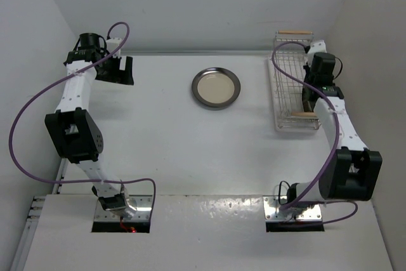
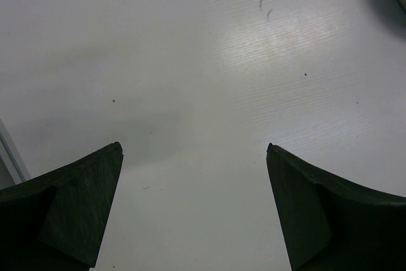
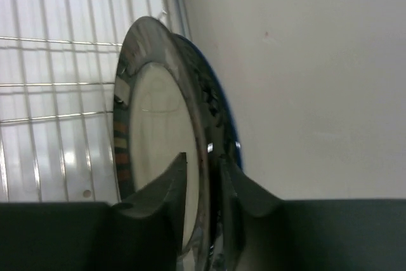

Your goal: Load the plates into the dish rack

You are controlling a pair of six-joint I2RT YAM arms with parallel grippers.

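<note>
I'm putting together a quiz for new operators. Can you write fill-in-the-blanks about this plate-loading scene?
1. Seen from above, exactly ___ plate lies flat on the table.
2. The left gripper hovers over bare table with its jaws ___.
3. The right gripper straddles the rim of an upright plate; behind it stands a second plate patterned in ___.
4. In the top view, the dish rack sits at the table's far ___ corner.

Missing words: one; open; blue; right.
</note>
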